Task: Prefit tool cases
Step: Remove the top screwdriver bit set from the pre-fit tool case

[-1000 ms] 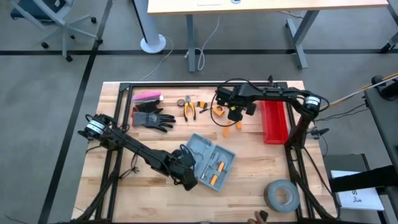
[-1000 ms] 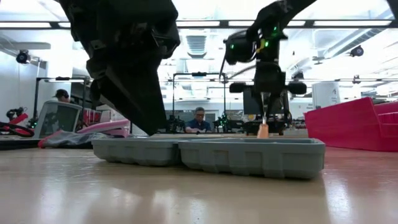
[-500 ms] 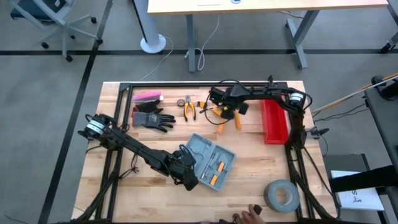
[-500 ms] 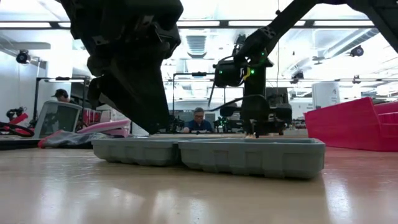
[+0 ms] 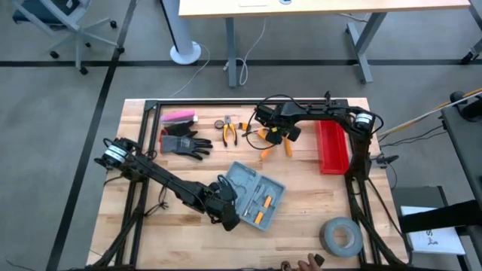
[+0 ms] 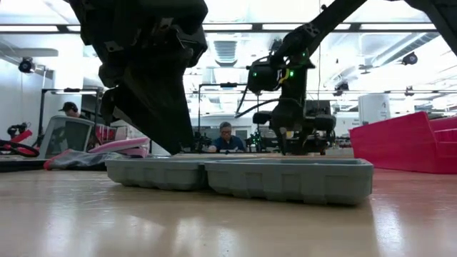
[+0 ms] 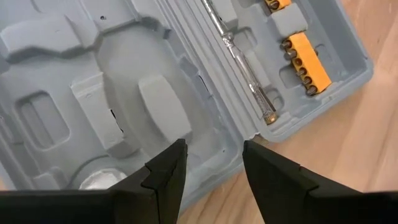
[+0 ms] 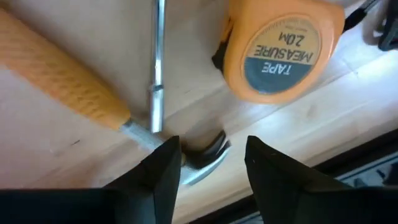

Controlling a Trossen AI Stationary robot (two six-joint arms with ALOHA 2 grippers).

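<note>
Right claw [image 8: 205, 163] hangs low over the upper middle of the bench [image 5: 301, 226] in the high view, its fingers parted with nothing between them, straddling the metal head of a hammer [image 8: 93, 93] whose orange handle lies flat on the wood. Just beside the hammer sit an orange tape measure [image 8: 280, 50] and a thin metal rod [image 8: 158, 62]. Left claw [image 7: 211, 168] is lower in the high view, left of centre, hovering at the near edge of the grey-blue tool case [image 5: 254, 196], its fingers apart and gripping nothing. That case lies open and flat near the middle of the bench, with an orange bit holder [image 7: 306, 62] and a slim screwdriver shaft [image 7: 242, 59] seated in its moulded slots. A red bin [image 5: 331, 147] stands at the right, a grey tape roll [image 5: 340, 235] at the lower right, and black gloves [image 5: 184, 143], pliers [image 5: 228, 129] and a pink item [image 5: 179, 117] at the upper left.
</note>
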